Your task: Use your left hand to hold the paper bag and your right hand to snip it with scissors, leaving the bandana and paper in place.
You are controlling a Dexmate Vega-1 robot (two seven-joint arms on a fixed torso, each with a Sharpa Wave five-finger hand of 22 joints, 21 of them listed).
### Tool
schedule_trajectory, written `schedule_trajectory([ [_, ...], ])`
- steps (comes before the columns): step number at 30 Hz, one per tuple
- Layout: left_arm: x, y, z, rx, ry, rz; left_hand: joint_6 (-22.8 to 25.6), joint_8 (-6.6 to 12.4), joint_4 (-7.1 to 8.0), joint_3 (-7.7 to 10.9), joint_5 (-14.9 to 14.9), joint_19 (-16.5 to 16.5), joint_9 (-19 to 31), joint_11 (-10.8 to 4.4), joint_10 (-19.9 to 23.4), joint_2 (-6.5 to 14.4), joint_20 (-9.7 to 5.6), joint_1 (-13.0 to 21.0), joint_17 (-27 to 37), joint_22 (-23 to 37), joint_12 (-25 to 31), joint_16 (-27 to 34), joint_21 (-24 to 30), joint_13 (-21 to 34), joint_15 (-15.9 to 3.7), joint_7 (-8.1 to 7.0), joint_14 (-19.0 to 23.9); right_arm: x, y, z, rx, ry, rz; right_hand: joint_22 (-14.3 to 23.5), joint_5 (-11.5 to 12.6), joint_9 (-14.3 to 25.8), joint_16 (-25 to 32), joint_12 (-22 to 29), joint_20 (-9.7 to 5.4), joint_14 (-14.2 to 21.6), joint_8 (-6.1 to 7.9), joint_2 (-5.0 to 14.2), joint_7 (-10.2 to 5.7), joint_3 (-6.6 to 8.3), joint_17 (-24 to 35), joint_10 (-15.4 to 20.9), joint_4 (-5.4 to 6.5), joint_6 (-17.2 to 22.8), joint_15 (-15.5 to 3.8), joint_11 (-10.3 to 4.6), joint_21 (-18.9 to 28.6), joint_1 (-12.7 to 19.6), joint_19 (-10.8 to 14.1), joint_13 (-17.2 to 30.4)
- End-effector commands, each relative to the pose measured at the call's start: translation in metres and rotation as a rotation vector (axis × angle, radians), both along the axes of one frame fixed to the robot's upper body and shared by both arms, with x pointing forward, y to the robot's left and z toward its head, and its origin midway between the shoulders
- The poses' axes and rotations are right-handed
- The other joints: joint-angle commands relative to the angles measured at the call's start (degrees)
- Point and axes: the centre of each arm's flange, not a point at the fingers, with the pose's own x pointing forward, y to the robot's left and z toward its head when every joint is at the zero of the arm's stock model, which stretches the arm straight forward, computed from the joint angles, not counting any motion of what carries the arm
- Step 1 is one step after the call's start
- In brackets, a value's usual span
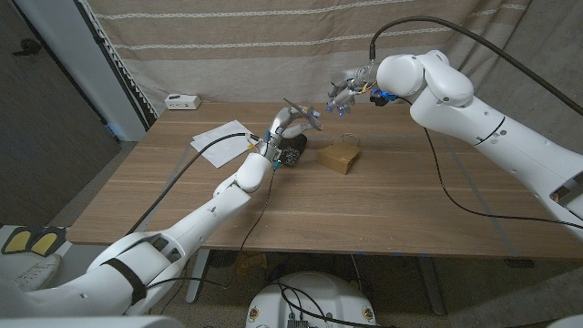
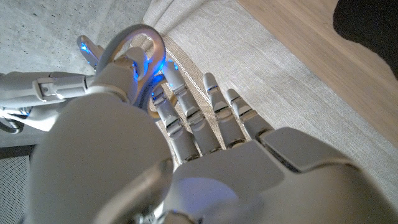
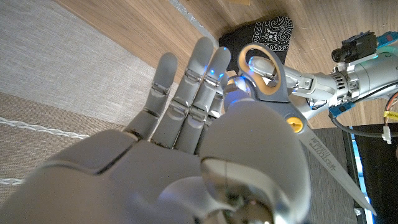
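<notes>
Holding the scissors [image 3: 317, 149] aloft, a loop round my left hand's [image 1: 284, 126] thumb, to pass them to my spread-fingered right hand [image 1: 342, 95], whose grip I cannot tell, I leave the paper bag [image 1: 339, 157] unheld on the table beside the bandana [image 1: 293, 151].

Bandana [image 1: 293, 148] lies between paper [image 1: 221, 142] and paper bag [image 1: 339, 157].

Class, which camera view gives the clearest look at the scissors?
Right wrist view: the scissors show a tan handle loop, pivot and long blade. The left wrist view shows one handle loop. In the head view they are small, near the left hand and right hand.
</notes>
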Motion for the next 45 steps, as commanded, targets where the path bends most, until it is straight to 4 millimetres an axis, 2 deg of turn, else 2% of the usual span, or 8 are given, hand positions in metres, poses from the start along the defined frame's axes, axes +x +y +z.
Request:
schedule_trajectory([
  [1,0.0,-0.002,-0.003,0.027,0.026,-0.037,5.76,1.8,-0.03,-0.96,0.81,-1.39,4.43,-0.14,-5.46,0.08,-6.43,-0.65,1.26,0.16,1.1,0.09,-0.06,3.86,-9.25,0.04,-2.31,0.002,0.002,-0.001,-0.006,0.007,0.0,-0.1,0.28,-0.04,-0.13,0.39,-8.31,0.26,0.27,0.02,0.15,-0.04,0.06,0.24,-0.6,0.49,-1.73,0.17,0.17,-0.31,0.51,0.14],
  [8,0.0,-0.007,-0.003,0.059,0.026,-0.039,5.9,1.12,-0.06,-2.58,0.86,-3.64,4.33,-0.18,-11.81,0.44,-4.07,0.16,4.7,0.15,4.2,1.05,-0.18,11.19,-8.95,0.06,-4.62,0.001,0.002,0.0,-0.007,0.007,-0.001,-0.25,0.36,-0.31,-0.24,0.47,-8.29,0.19,0.19,0.07,0.15,-0.02,-0.15,0.31,-1.17,0.47,-1.75,0.14,0.19,-0.14,0.36,0.14],
  [9,-0.001,-0.007,-0.003,0.055,0.021,-0.032,6.37,0.53,0.39,-4.27,0.85,-4.15,4.07,-0.15,-16.24,0.84,-3.91,0.51,8.56,0.18,8.08,1.83,0.16,18.55,-8.89,0.0,-5.98,0.001,0.002,0.0,-0.008,0.005,-0.003,-0.27,0.37,-0.35,-0.25,0.46,-8.32,0.2,0.23,0.1,0.14,-0.02,-0.18,0.45,-1.23,0.59,-1.74,-0.08,0.21,-0.15,0.41,0.02],
  [12,-0.001,-0.008,-0.003,0.06,0.016,-0.027,7.08,0.17,0.92,-4.6,1.23,-4.82,3.91,-0.06,-22.52,0.84,-3.55,0.1,11.01,0.22,7.86,1.17,0.14,22.03,-8.63,-0.06,-8.83,0.001,0.002,0.0,-0.007,0.006,-0.004,-0.3,0.39,-0.44,-0.21,0.51,-8.32,0.28,0.24,0.15,0.11,-0.03,-0.19,0.42,-1.35,0.68,-1.74,0.01,0.23,-0.15,0.38,0.09],
  [19,-0.002,-0.01,-0.004,0.058,0.018,-0.031,7.62,0.24,2.43,-6.06,1.4,-6.39,4.86,-0.22,-35.33,1.51,-3.13,-1.65,15.52,0.14,1.98,0.13,0.24,20.73,-8.51,-0.4,-18.33,0.001,0.003,0.0,-0.01,0.008,-0.005,-0.36,0.41,-0.66,-0.27,0.56,-8.32,0.3,0.2,0.25,0.07,0.02,-0.35,0.4,-1.7,0.73,-1.76,0.03,0.28,-0.09,0.33,0.13],
  [23,-0.001,-0.01,-0.005,0.056,0.023,-0.045,7.94,0.53,2.41,-6.53,1.31,-6.14,5.14,-0.32,-34.22,1.35,-3.28,-1.7,15.49,0.12,0.76,0.08,0.41,18.79,-8.67,-0.5,-20.13,0.001,0.004,0.0,-0.014,0.012,-0.005,-0.39,0.42,-0.8,-0.28,0.59,-8.34,0.32,0.2,0.31,0.08,0.04,-0.42,0.21,-1.85,0.82,-1.73,-0.11,0.3,-0.1,0.26,0.25],
  [32,0.001,-0.011,-0.01,0.034,0.042,-0.062,7.16,0.77,2.08,-6.17,1.15,-4.95,4.63,-0.33,-12.17,2.08,-3.85,0.53,13.67,0.11,-0.86,1.96,0.75,9.31,-9.08,-0.01,-13.6,0.0,0.009,0.002,-0.023,0.008,-0.003,-0.45,0.41,-1.12,-0.33,0.62,-8.34,0.33,0.16,0.38,0.09,0.03,-0.6,0.35,-2.04,0.9,-1.72,-0.24,0.36,-0.32,0.27,0.11],
  [45,0.005,-0.01,-0.016,-0.027,0.102,-0.122,7.4,0.77,2.22,-5.93,1.23,-4.63,4.54,-0.19,-10.0,2.23,-3.81,0.65,13.59,0.09,-0.5,1.97,0.8,8.71,-9.13,-0.13,-12.16,0.0,0.015,0.004,-0.039,0.003,-0.006,-0.53,0.42,-1.52,-0.4,0.67,-8.32,0.34,0.1,0.39,-0.09,0.03,-0.8,0.35,-2.29,0.82,-1.69,-0.39,0.35,-0.59,0.25,0.06],
])
